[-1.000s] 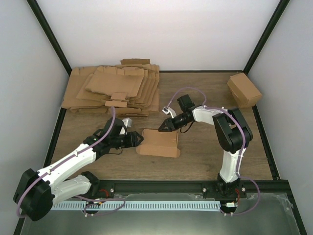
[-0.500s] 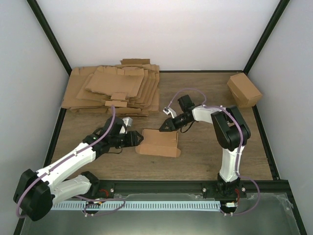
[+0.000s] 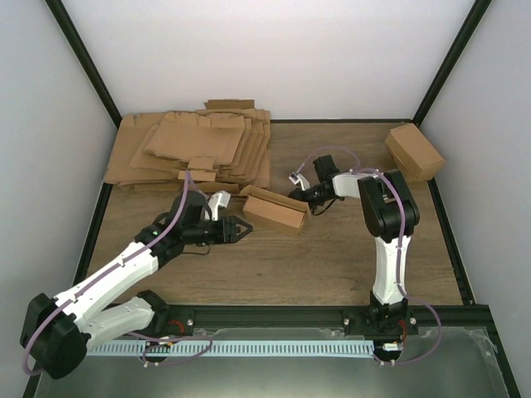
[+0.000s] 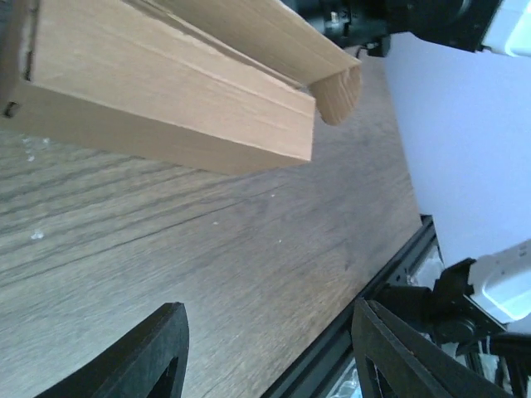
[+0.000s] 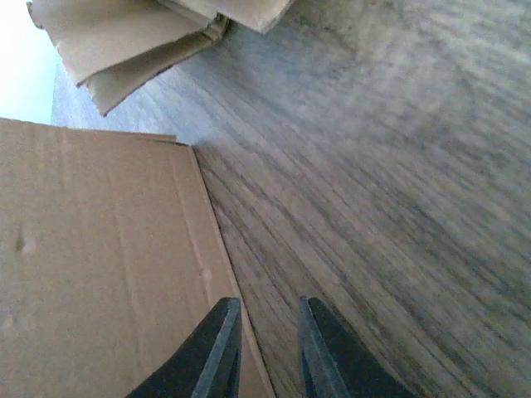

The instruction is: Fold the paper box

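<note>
The paper box (image 3: 274,212) is being shown lying on the counter (image 3: 332,257), just above the middle of the top view, with one end flap curling out. The left fingers (image 3: 239,227) are being held well apart just below-left of it, clear of the cardboard. The right fingers (image 3: 299,194) are being held nearly together at its right end; whether cardboard is being pinched cannot be told. A pile of flat sheets (image 3: 191,153) is being shown at upper left and a second box (image 3: 413,151) at upper right.

Pile (image 3: 191,149) behind paper box (image 3: 274,211) — nearside free

Sheet pile (image 3: 195,153), cuboid (image 3: 414,151) (far corners)
</note>
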`<state>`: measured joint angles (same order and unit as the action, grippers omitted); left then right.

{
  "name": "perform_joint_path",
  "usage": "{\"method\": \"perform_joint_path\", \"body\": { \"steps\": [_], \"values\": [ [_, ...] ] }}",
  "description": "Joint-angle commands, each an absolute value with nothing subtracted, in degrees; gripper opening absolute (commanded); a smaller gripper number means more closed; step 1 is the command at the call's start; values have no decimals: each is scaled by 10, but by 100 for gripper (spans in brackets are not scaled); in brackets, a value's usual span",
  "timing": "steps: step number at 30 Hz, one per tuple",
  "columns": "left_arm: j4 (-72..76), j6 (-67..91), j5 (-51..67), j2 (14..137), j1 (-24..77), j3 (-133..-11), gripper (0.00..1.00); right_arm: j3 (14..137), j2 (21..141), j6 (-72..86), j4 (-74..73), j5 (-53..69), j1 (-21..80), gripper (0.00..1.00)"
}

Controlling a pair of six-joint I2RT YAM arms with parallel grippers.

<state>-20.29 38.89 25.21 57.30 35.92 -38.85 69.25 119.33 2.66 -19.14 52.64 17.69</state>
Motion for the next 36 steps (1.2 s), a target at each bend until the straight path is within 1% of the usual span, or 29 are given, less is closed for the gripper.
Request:
{"method": "perform_joint_path", "body": {
  "steps": [1,3,6,8,10,13,20,25,32,36],
  "values": [
    [-84,427,321,597,359,-335,53,720,1191,36,-184,512,174,22],
    [-16,436,329,645,359,-308,44,726,1190,31,-190,510,174,22],
    [41,426,323,708,363,-299,32,727,1186,27,-194,511,174,22],
    [71,422,317,749,363,-304,27,723,1180,24,-191,517,174,23],
    [106,426,321,780,364,-314,25,719,1171,20,-187,532,174,24],
    [142,434,315,807,365,-336,25,715,1165,9,-192,552,175,26],
    [141,434,290,856,370,-377,25,673,1127,14,-176,567,198,27],
    [105,438,243,828,392,-369,25,646,1104,9,-175,565,222,28],
    [116,475,222,797,429,-354,26,617,1088,11,-175,574,247,28],
    [84,490,194,780,446,-358,27,593,1060,25,-168,561,260,29]
  ]
}}
